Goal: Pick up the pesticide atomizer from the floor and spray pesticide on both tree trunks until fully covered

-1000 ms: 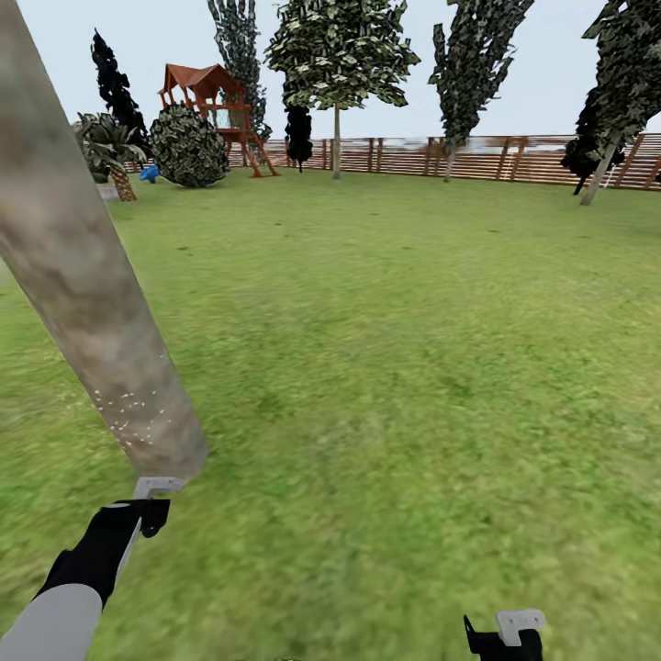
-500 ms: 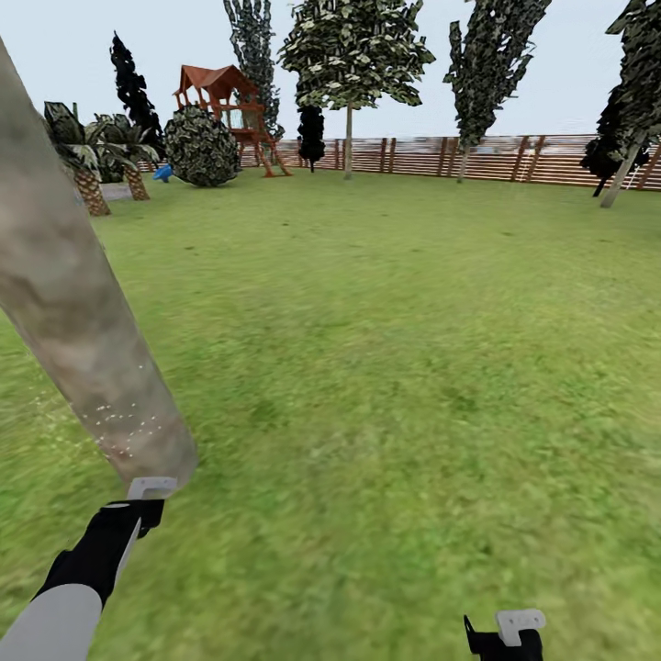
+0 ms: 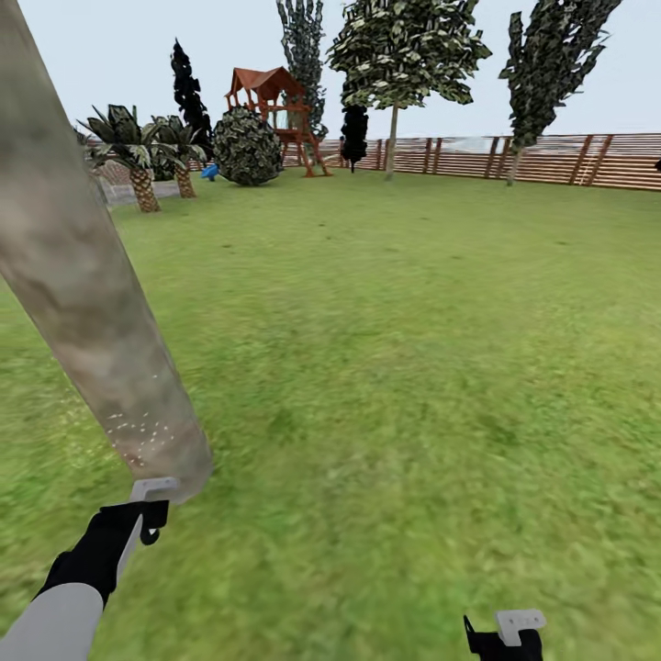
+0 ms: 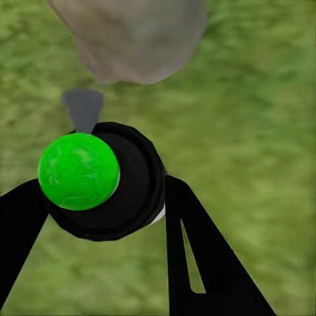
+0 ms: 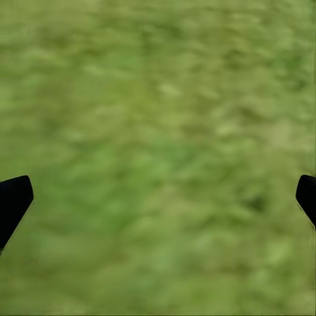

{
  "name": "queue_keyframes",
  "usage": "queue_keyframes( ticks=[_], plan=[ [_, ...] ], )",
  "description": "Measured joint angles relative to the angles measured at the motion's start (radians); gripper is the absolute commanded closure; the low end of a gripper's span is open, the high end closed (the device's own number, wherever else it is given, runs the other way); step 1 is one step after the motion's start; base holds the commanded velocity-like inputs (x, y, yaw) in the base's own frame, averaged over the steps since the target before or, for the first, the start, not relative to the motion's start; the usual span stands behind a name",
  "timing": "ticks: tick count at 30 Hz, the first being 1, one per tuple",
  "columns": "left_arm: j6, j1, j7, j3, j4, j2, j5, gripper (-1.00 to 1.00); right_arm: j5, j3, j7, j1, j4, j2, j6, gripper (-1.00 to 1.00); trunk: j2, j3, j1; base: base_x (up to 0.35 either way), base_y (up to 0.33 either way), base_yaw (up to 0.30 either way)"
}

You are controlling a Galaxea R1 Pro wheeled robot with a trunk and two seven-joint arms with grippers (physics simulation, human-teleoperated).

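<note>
Where the head view looks over the garden lawn (image 3: 386, 349), we count one tree trunk (image 3: 87, 285) close by on the left, thick, mottled grey-brown and leaning across the picture. One scatter of white pesticide specks (image 3: 142, 431) sits low on its bark. The left gripper (image 3: 147, 503) hangs just beside the foot of that trunk.

In the left wrist view we list one pesticide atomizer (image 4: 115, 187): a round black body topped by a bright green ball, with a grey nozzle pointing at the trunk base (image 4: 131, 36). The left gripper's (image 4: 99, 204) two black fingers (image 4: 197, 257) stand one on each side of the body, pressed to it, so we record them as clamped on the atomizer.

The right gripper (image 3: 507, 633) shows low at the right of the head view; in the right wrist view its two fingertips (image 5: 13, 201) sit far apart at opposite edges, with only grass (image 5: 158, 145) between them.

Further back we count:
- two palms (image 3: 138, 156), side by side
- one round dark bush (image 3: 246, 147)
- one red-roofed play tower (image 3: 271, 115)
- one small blue object (image 3: 210, 171), too small to identify
- one brown slatted fence (image 3: 551, 158)
- several tall trees along it, among them one leafy tree (image 3: 404, 55).
</note>
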Motion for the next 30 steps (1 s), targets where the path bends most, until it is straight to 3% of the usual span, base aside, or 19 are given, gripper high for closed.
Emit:
queue_keyframes(
  ticks=[12,23,30],
  plan=[
    [0.001,0.0,0.002,-0.001,-0.002,0.0,-0.003,1.0,0.0,0.0,0.0,0.0,0.0,0.0,0.0,-1.0,0.0,0.0,0.0,0.055,-0.264,0.269],
    [0.001,0.0,0.002,-0.002,0.0,0.002,-0.003,1.0,0.002,0.002,0.003,0.0,0.001,0.004,0.0,-1.0,0.0,0.0,0.0,0.2,-0.227,0.022],
    [0.001,0.0,0.003,-0.003,0.001,0.001,-0.003,1.0,0.002,0.001,0.003,0.0,0.0,0.004,0.0,-1.0,0.0,0.0,0.0,0.222,-0.214,0.257]
  ],
)
